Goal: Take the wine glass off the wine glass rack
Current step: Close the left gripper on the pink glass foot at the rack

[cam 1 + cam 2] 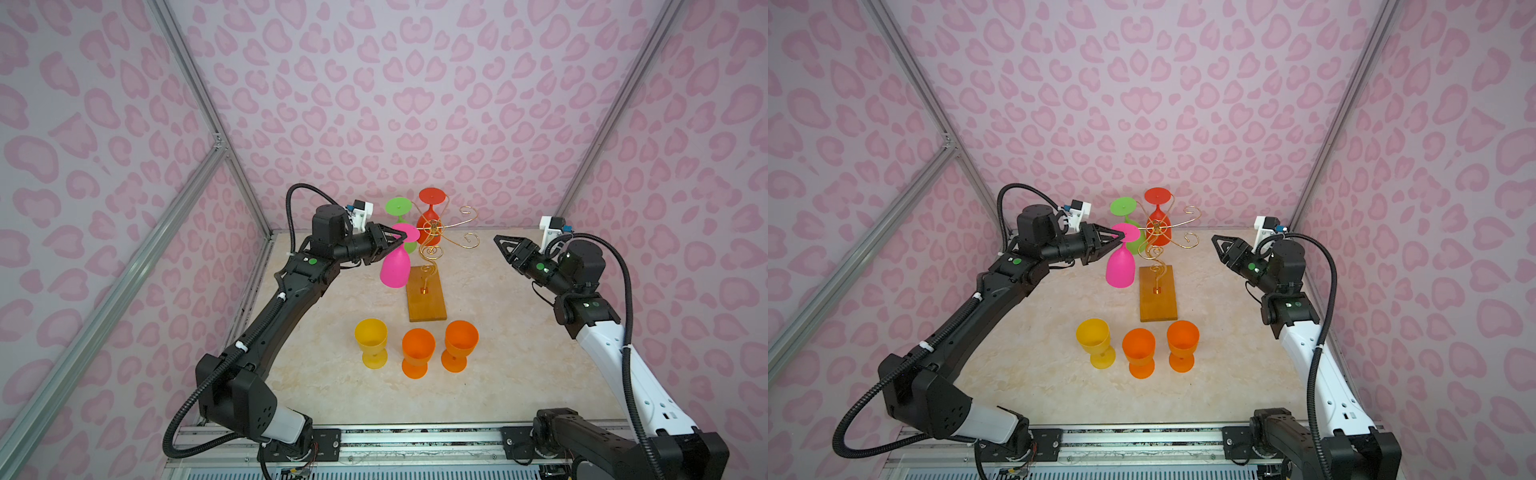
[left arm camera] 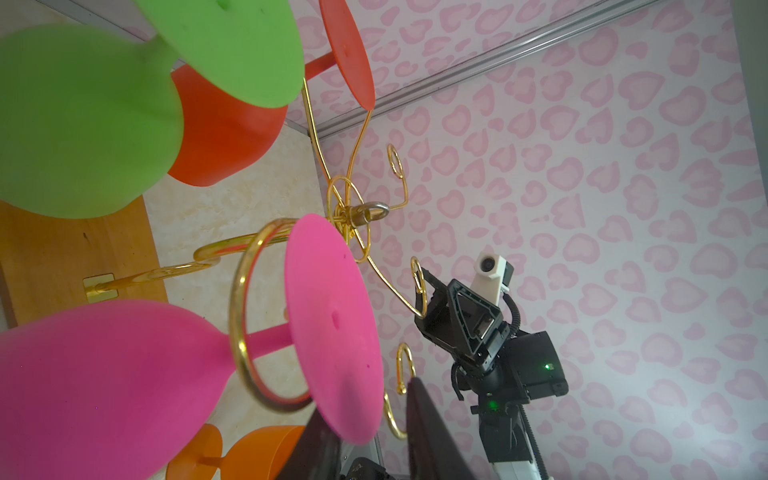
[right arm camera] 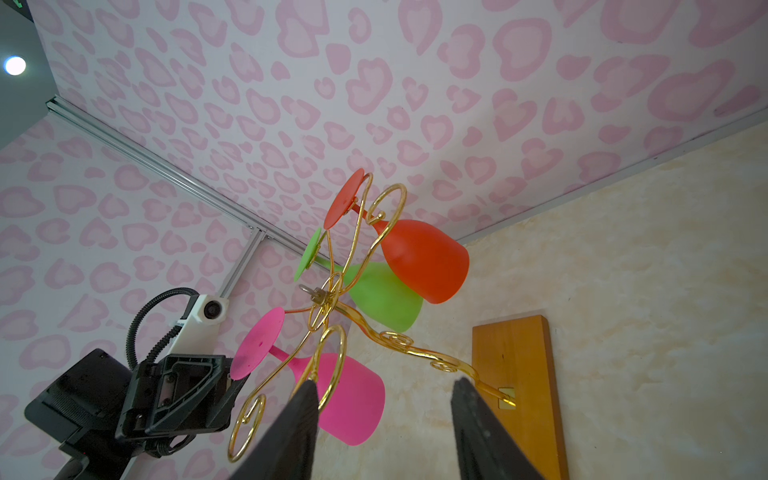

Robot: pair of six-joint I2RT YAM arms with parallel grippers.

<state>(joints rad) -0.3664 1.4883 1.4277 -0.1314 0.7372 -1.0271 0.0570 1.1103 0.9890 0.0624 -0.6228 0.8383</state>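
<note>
Narrow left pincer [image 1: 400, 242] straddles the pink wine glass [image 1: 395, 268] foot, unclamped — a rim pinch may slip or topple the wine glass rack [image 1: 428, 301]; right pincer [image 1: 499, 243] gapes empty.

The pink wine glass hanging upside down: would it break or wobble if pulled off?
Probably not fragile: the pink wine glass looks like matte plastic, so likely light. It may swing, since only its foot hangs on a thin wire loop of the wine glass rack.

six wine glasses [image 1: 395, 270], one wine glass rack [image 1: 426, 299], two robot arms [image 1: 270, 316]
</note>
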